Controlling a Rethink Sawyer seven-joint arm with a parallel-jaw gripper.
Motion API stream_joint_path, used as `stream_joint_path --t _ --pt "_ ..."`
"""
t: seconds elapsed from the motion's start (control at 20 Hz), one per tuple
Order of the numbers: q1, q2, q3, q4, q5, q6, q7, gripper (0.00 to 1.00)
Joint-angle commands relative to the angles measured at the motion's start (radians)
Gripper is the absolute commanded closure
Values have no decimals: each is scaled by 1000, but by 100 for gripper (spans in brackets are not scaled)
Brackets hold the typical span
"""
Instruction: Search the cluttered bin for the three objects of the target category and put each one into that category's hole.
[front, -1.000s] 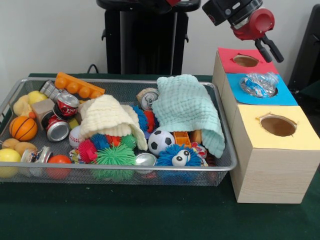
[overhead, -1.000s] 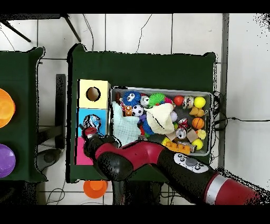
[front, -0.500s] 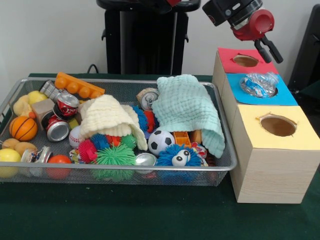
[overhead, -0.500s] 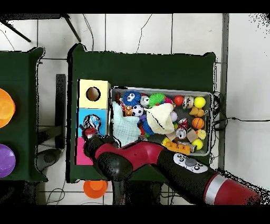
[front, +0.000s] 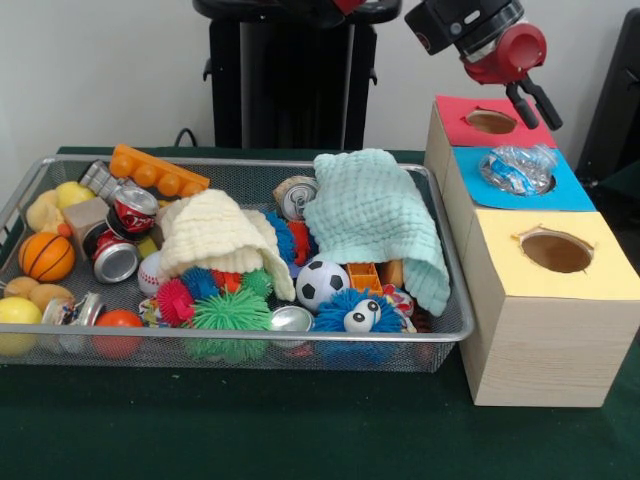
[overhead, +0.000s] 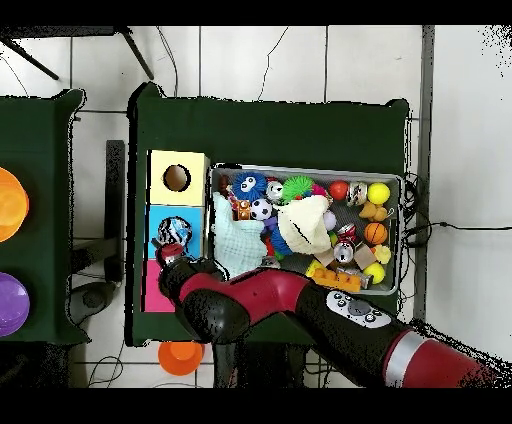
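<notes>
A crumpled see-through bottle with a blue label (front: 517, 167) lies across the round hole in the blue surround (front: 572, 192) of the wooden box, sticking out of it. It also shows in the overhead view (overhead: 173, 232). My gripper (front: 538, 108) hangs above and behind it, over the red surround, open and empty. In the overhead view the gripper (overhead: 170, 256) is beside the blue section. The silver wire-mesh bin (front: 250, 161) stands left of the box, full of toys. No other bottle shows in it.
The red-surround hole (front: 490, 121) and the yellow-surround hole (front: 556, 251) flank the blue one. In the bin lie a mint cloth (front: 375, 215), a cream cloth (front: 215, 235), soda cans (front: 133, 210), a soccer ball (front: 321, 283) and spiky balls (front: 230, 312).
The gripper has moved slightly down and away from the bottle. The bottle stays on the blue hole.
</notes>
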Motion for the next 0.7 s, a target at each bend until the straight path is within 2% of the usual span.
stream_joint_path --t 0.05,0.2,0.45,0.5,0.7 --pt "0 -34 -40 -54 -2 1 293 0" --pt "-6 -93 -11 -24 35 20 320 0" --pt "-60 -228 113 50 117 67 376 0" --pt "-59 -245 113 55 125 72 377 0" --pt "-11 -379 31 66 178 134 376 0"
